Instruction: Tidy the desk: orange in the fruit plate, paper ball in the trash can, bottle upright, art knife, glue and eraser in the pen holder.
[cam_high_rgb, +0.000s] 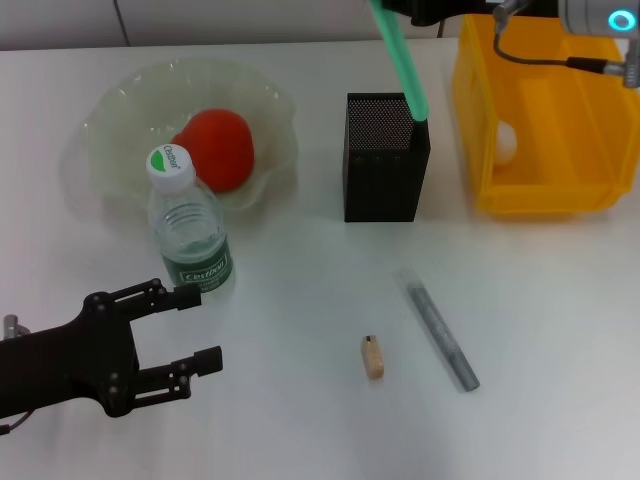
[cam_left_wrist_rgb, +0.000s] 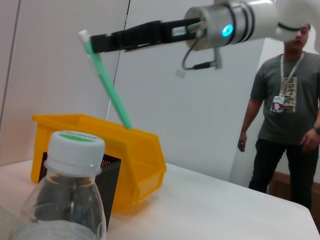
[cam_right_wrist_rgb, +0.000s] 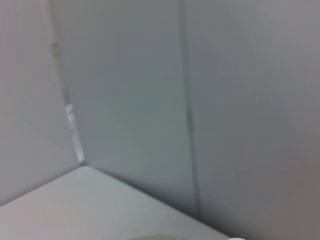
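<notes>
Head view: my left gripper (cam_high_rgb: 197, 328) hovers at the near left of the desk (cam_high_rgb: 300, 400), fingers spread apart and empty, just near of the bottle (cam_high_rgb: 187, 225). The bottle stands upright, white cap on, touching the near rim of the fruit plate (cam_high_rgb: 110, 110). The orange (cam_high_rgb: 216, 148) lies inside the fruit plate.

My right gripper (cam_left_wrist_rgb: 95, 42) is raised at the far side, above the pen holder (cam_high_rgb: 385, 157). It is clamped on the upper end of a green stick (cam_high_rgb: 402, 60), which slants down so that its lower end sits at the right side of the pen holder's open top.

The trash can (cam_high_rgb: 545, 130) stands to the right of the pen holder, and a white paper ball (cam_high_rgb: 507, 141) lies inside it against the left wall.

On the near desk, the eraser (cam_high_rgb: 373, 357) lies flat, and a grey pen-shaped tool (cam_high_rgb: 440, 329) lies diagonally just to its right, apart from it.

Left wrist view: a person (cam_left_wrist_rgb: 282, 110) stands beyond the desk. The right wrist view gives only a wall and a desk edge.
</notes>
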